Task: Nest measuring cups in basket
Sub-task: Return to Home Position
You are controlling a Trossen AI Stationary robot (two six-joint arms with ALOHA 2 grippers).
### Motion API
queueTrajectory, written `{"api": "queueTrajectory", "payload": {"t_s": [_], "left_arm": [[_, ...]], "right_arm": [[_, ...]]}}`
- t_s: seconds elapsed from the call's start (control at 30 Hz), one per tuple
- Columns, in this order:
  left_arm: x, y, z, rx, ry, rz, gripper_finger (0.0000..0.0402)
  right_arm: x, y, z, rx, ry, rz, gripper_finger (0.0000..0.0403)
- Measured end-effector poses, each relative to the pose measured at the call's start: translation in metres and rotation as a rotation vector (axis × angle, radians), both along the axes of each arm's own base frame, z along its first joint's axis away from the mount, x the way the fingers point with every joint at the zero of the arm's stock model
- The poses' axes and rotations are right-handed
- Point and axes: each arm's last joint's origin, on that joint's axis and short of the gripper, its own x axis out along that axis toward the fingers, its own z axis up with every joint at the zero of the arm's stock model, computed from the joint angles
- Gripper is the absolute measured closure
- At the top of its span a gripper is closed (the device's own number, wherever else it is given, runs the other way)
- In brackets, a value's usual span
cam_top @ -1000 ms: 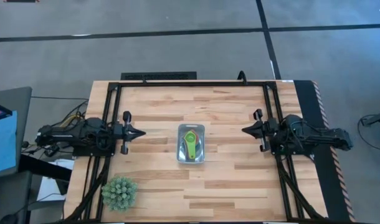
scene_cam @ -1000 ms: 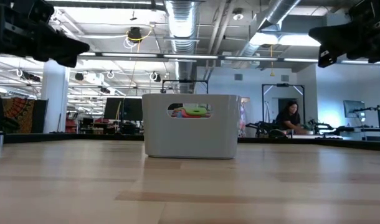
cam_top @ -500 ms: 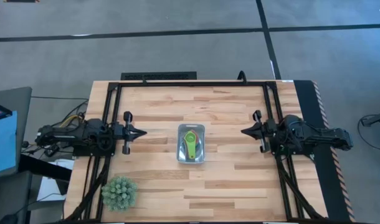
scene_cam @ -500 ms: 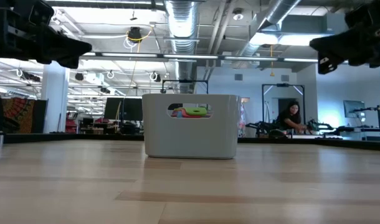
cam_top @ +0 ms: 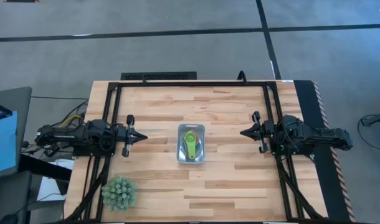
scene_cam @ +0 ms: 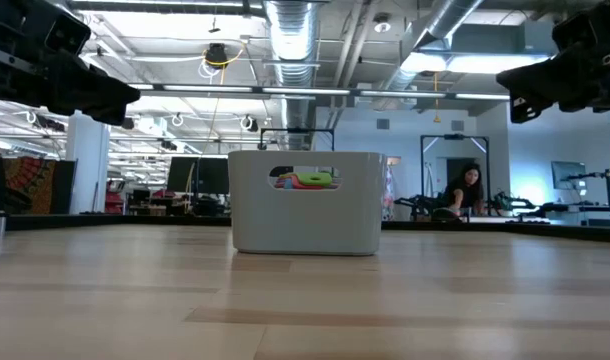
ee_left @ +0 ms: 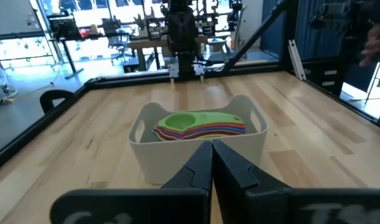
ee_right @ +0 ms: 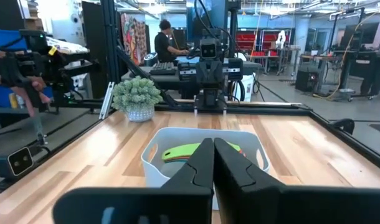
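The pale grey basket (cam_top: 191, 144) stands at the table's middle on its flat bottom. Inside it lies a nested stack of measuring cups (ee_left: 199, 125), a green one on top, the coloured rims of the others showing beneath it. The stack also shows as the green cup (cam_top: 190, 142) in the high view and through the basket's handle slot (scene_cam: 303, 179). My left gripper (cam_top: 142, 135) hovers shut left of the basket, clear of it. My right gripper (cam_top: 242, 132) hovers shut right of the basket, pointing at it. In both wrist views the fingertips (ee_left: 212, 147) (ee_right: 213, 143) meet.
A spiky green plant ball (cam_top: 119, 191) sits near the table's near left corner. Black frame rails (cam_top: 190, 83) run round the wooden tabletop. Bare wood lies between each gripper and the basket. A person (scene_cam: 465, 190) is in the room far behind the table.
Both grippers have sunk a little, staying shut. The basket and the cups have kept still.
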Motion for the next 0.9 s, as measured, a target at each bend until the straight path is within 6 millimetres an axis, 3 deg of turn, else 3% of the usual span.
{"api": "queueTrajectory", "payload": {"t_s": [0.33,0.63,0.9], "left_arm": [[0.0001,0.0001,0.0,-0.026,-0.002,0.001,0.0401],[0.0001,0.0001,0.0001,-0.046,-0.003,0.0,0.0401],[0.0001,0.0001,-0.0001,-0.043,-0.003,0.002,0.0401]], "right_arm": [[0.0,-0.0005,-0.0006,0.039,0.009,-0.003,0.0388],[0.0,-0.0005,-0.0006,0.058,0.011,-0.002,0.0358],[0.0,-0.0005,-0.0007,0.058,0.011,-0.002,0.0354]]}}
